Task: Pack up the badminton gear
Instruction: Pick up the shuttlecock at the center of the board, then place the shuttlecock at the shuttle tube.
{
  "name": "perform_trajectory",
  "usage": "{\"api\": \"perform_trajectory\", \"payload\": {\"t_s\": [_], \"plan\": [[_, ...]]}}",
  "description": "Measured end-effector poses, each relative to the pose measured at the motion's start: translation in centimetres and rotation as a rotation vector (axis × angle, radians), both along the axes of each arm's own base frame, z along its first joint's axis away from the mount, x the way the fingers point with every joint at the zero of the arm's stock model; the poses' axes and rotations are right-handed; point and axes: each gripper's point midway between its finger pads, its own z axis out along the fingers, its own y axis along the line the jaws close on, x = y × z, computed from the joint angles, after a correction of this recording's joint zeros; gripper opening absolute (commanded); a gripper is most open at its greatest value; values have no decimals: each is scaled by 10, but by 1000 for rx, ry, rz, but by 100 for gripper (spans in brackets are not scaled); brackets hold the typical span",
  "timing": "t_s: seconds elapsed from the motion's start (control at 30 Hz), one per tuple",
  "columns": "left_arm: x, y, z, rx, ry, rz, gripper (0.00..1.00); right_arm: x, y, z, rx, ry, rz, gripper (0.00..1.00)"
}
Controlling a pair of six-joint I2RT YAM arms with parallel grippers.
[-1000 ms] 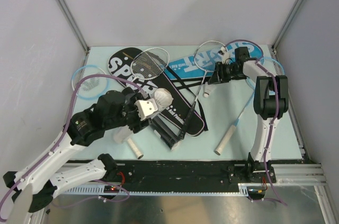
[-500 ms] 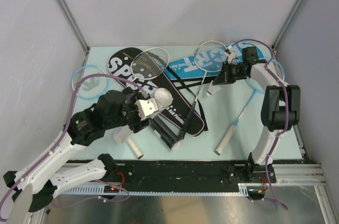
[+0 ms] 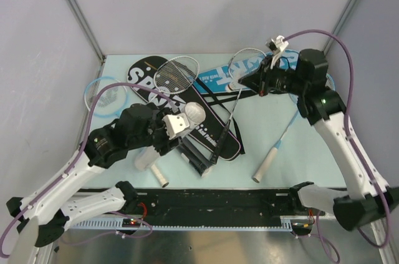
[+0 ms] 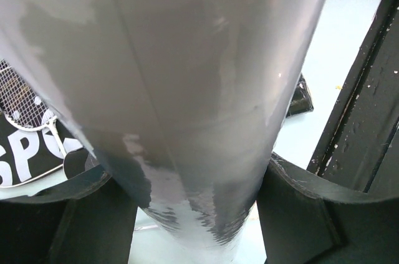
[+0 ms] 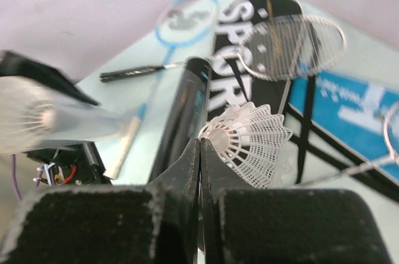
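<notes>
I read the white shuttlecock (image 5: 249,139) as pinched by the right gripper (image 5: 199,151), fingers pressed together on it, clear of the table (image 3: 293,151) over the blue cover (image 3: 215,77). The left gripper (image 3: 173,125) clamps the white tube (image 4: 187,89), fingers spread wide around it, over the black cover (image 3: 140,77).

White lettering is carried on the black racket-shaped fabric cover (image 3: 142,77) and on the blue racket-shaped fabric cover (image 3: 215,78). A fine white string mesh is seen in the thin silver-framed racket (image 3: 176,73) and the thin light-blue-framed racket (image 3: 98,86). The white feathered shuttlecock (image 5: 252,142) is patterned with ribs. The long glossy white tube (image 4: 187,89) is mottled with grey; the long black tube (image 5: 177,127) is marked with blue. The table (image 3: 299,164) is coloured pale mint.
</notes>
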Motion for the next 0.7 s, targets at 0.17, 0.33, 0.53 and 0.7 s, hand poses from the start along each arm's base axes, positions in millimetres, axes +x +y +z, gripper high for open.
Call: {"api": "perform_trajectory", "payload": {"t_s": [0.17, 0.33, 0.53, 0.7], "plan": [[3, -6, 1, 0, 20, 6, 40, -66, 33, 54, 60, -212, 101, 0], [5, -9, 0, 0, 36, 9, 40, -105, 45, 81, 107, -324, 156, 0], [4, -12, -1, -4, 51, 4, 40, -126, 63, 81, 116, -337, 214, 0], [3, -13, -1, -5, 58, -2, 40, -141, 77, 77, 118, -327, 269, 0]]}}
